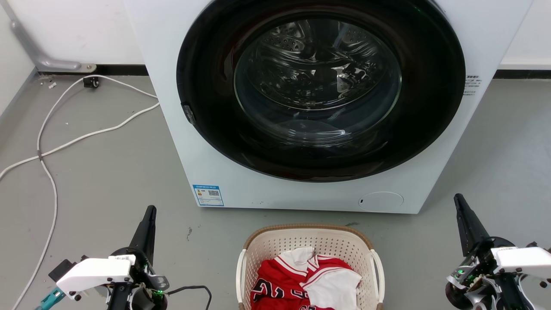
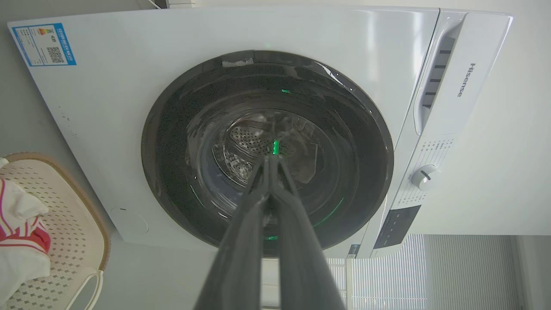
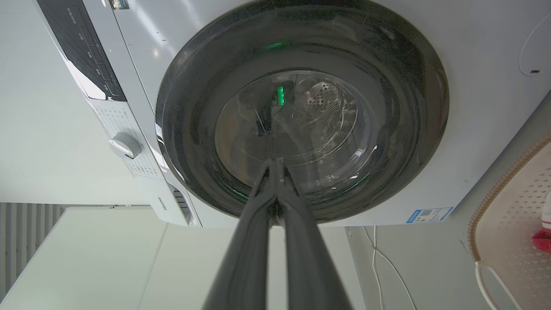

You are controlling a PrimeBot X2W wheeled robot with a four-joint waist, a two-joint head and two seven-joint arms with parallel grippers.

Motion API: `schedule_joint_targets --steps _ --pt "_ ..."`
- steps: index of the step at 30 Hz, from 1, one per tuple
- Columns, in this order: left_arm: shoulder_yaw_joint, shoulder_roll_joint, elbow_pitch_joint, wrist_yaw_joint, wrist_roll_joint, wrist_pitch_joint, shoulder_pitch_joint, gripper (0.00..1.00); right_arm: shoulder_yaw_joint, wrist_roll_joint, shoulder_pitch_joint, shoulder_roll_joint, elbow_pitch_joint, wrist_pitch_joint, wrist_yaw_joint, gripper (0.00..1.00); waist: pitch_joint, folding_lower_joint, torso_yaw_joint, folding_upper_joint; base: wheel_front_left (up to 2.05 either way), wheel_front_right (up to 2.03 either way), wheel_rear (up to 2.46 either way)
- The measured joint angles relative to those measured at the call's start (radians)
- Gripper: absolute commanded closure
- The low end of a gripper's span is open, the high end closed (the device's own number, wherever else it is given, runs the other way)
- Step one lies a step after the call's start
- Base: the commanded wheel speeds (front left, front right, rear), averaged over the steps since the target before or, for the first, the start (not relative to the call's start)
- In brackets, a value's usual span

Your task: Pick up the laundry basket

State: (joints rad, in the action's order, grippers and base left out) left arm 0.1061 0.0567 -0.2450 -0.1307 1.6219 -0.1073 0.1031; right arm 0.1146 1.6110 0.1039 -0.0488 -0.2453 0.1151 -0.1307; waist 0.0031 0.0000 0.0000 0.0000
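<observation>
While I face the washer (image 1: pixel 172 107), the basket (image 1: pixel 275 243) sits on the floor (image 1: pixel 107 181), low in the middle of the head view. It is just in front of the washer's base and between my two arms. Its brown rim curves along the far side, and a white handle (image 1: pixel 240 271) runs down each long side. A red and white jersey (image 1: pixel 288 280) lies crumpled inside, toward the near end; the far perforated wall is bare.

My left claw (image 1: pixel 150 210) is at the lower left, its fingers pressed together into one dark blade, pinching nothing and pointing up toward the washer. It is well apart from the basket's left handle, with bare floor between. My right claw (image 1: pixel 457 198) is at the lower right, likewise pressed together and empty, well apart from the right handle.

Each wrist view shows that claw's tips meeting in front of the round dark door (image 1: pixel 318 165), with a corner of the basket at the edge of the view.

A white cable (image 1: pixel 47 142) trails over the floor at the left, and a blue label (image 1: pixel 208 195) is stuck to the washer's lower left corner.
</observation>
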Motion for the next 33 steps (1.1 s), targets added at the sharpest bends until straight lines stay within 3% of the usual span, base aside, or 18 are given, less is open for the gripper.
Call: schedule_joint_targets --steps 30,31,33 --pt "0.002 -0.002 0.000 0.000 -0.004 -0.004 0.000 1.00 0.000 0.000 0.000 0.000 0.000 0.000 0.000 1.00 0.000 0.0000 0.000 0.0000 0.00 0.00 0.00" --pt "0.002 -0.003 -0.004 0.000 -0.004 -0.004 -0.002 0.00 0.000 0.000 -0.002 0.000 -0.004 0.000 0.000 0.00 0.000 0.0000 0.000 0.0000 0.00 0.00 0.00" --pt "-0.001 -0.007 -0.022 0.000 -0.004 -0.004 -0.018 0.00 0.000 0.000 -0.018 0.002 -0.021 0.000 0.000 0.00 0.000 0.0000 0.000 0.0000 0.00 0.00 0.00"
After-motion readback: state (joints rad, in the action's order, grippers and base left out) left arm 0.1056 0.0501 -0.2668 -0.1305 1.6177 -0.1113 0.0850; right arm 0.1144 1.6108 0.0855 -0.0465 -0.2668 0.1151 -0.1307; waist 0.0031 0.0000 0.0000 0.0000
